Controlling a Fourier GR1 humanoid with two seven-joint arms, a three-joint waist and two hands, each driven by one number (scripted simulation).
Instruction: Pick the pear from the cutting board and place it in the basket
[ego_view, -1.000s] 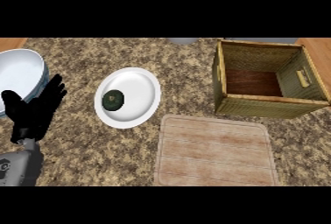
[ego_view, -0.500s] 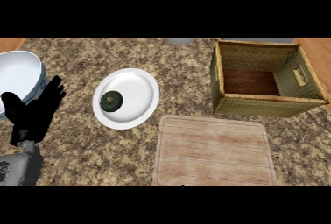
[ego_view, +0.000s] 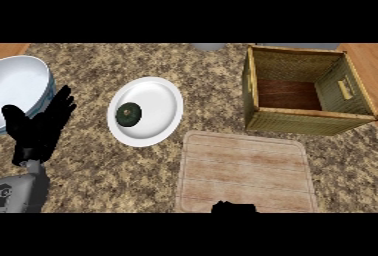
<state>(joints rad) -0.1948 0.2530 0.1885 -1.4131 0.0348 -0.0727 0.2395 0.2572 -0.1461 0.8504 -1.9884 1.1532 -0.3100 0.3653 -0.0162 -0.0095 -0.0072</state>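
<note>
The pale wooden cutting board (ego_view: 247, 170) lies at the lower middle with nothing visible on it. No pear shows anywhere in the head view. The woven basket (ego_view: 255, 85) stands at the upper right, and only its wooden floor shows inside. A small black part of my right hand (ego_view: 233, 207) peeks in at the lower edge, at the board's near rim. At the left, my left hand (ego_view: 40, 127) rests open with its fingers up, beside the white bowl.
A white plate (ego_view: 159, 107) left of the board holds a dark green round fruit (ego_view: 131, 114). A large white bowl (ego_view: 22, 85) sits at the far left edge. A grey object (ego_view: 210, 46) shows at the counter's back edge.
A black part of my right hand has come into view at the lower edge by the board. The left hand has stayed almost still.
</note>
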